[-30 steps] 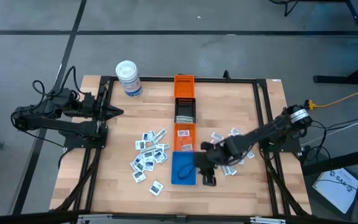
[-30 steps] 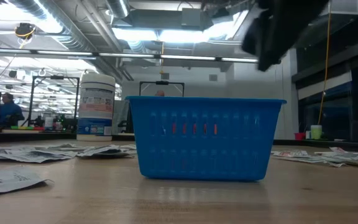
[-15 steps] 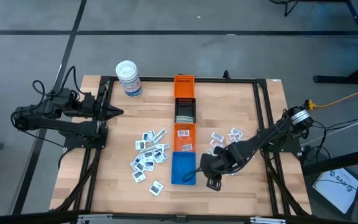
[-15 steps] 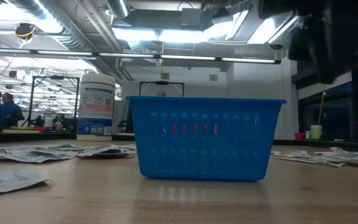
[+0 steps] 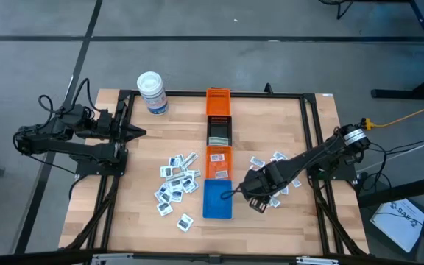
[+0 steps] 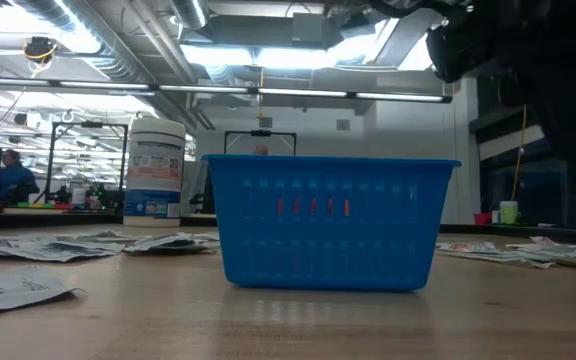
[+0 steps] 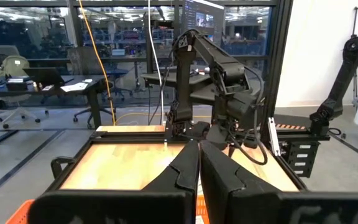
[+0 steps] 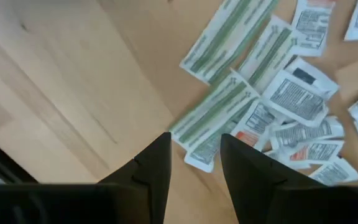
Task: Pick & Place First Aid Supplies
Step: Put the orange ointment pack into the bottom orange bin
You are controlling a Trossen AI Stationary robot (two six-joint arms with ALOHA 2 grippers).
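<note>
Nearest the low camera stands the blue slotted plastic bin (image 6: 331,222), on the pale wooden table (image 5: 131,221) at the near end of a straight row of bins. Just beside it, on its right, the right gripper (image 5: 253,199) hangs low over the boards, its two dark fingers (image 8: 146,167) spread with nothing between them — the wrist view shows them parted above the edge of a loose heap of first aid supplies (image 8: 278,106), small flat white packets with black or red print and narrow pale green-striped strips lying on the wood. A second scatter of the same packets (image 5: 177,182) lies on the other side of the blue bin. Farther along the row come an orange bin (image 5: 218,162), a black bin (image 5: 219,130) and another orange bin (image 5: 218,101). Beyond them, near the far left corner, stands a white cylindrical tub with a blue label (image 5: 153,93). The left gripper (image 5: 137,132) waits at the table's left edge, well apart from the packets — its fingers (image 7: 182,173) pressed together, holding nothing.
</note>
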